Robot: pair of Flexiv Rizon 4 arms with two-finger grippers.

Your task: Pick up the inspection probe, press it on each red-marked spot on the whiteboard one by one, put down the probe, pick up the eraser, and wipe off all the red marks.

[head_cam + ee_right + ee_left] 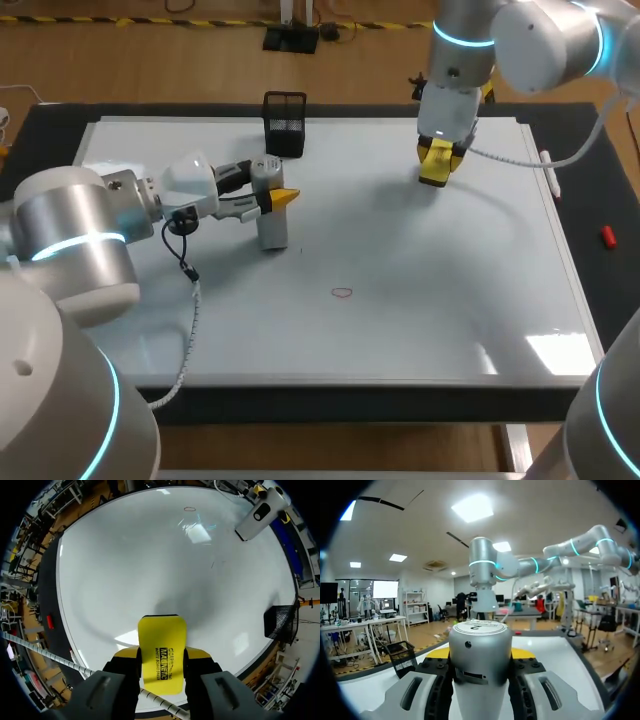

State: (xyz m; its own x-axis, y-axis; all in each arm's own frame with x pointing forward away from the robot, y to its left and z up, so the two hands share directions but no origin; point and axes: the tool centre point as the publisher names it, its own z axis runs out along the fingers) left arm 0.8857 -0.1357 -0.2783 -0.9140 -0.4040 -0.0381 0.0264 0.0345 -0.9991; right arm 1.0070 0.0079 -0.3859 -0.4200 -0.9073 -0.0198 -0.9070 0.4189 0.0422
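My left gripper (268, 198) is shut on the silver cylindrical probe (271, 215), which stands upright with its lower end at the whiteboard (430, 300), left of centre. In the left wrist view the probe (480, 665) fills the gap between the fingers. One small red oval mark (342, 293) lies on the board, nearer the front than the probe. My right gripper (436, 165) is shut on the yellow eraser (434, 172) close over the board's far right part. The right wrist view shows the eraser (162, 650) held between its fingers, with the red mark (189, 509) and the probe (260, 512) far ahead.
A black mesh holder (285, 123) stands at the board's far edge, behind the probe. A white marker (547, 170) lies along the board's right edge. A small red object (607, 236) rests on the dark table mat beside the board.
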